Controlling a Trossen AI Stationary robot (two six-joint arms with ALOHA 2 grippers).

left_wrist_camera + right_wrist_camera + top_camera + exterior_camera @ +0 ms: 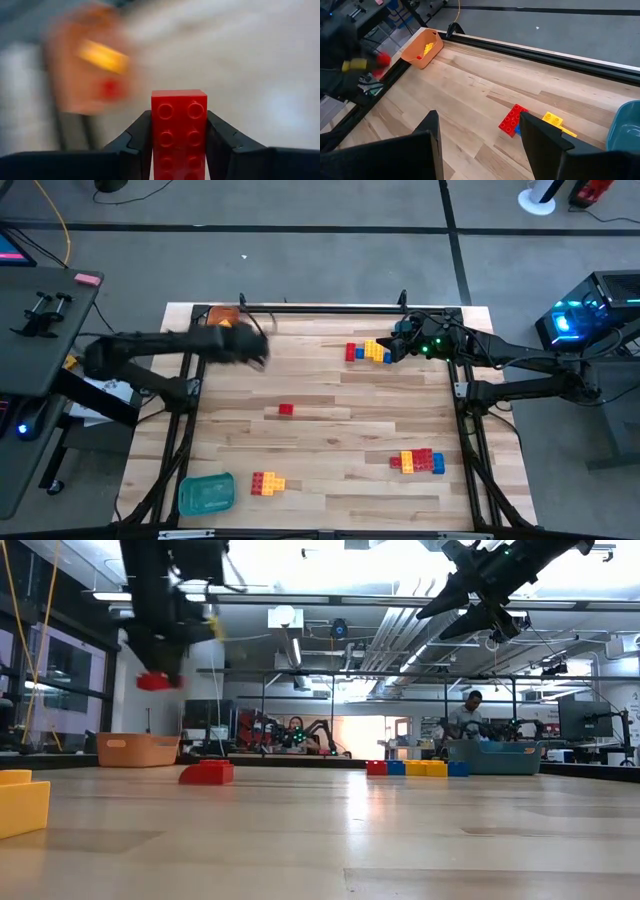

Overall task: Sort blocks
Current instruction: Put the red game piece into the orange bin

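The left gripper [179,145] is clamped on a red block [179,132], which stands upright between its fingers, raised above the table [330,420] near the orange tray [222,314] at about ten o'clock; blur makes its exact spot there hard to fix. The right gripper [479,135] hangs with its fingers spread and empty at about one o'clock, just beside a red, yellow and blue cluster of blocks [368,352].

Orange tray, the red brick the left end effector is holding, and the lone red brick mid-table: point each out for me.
Orange tray [420,59], right wrist view: its outer side wall.
Held red brick [178,132], left wrist view: its studded face.
Lone red brick [286,410], high view: its top centre.
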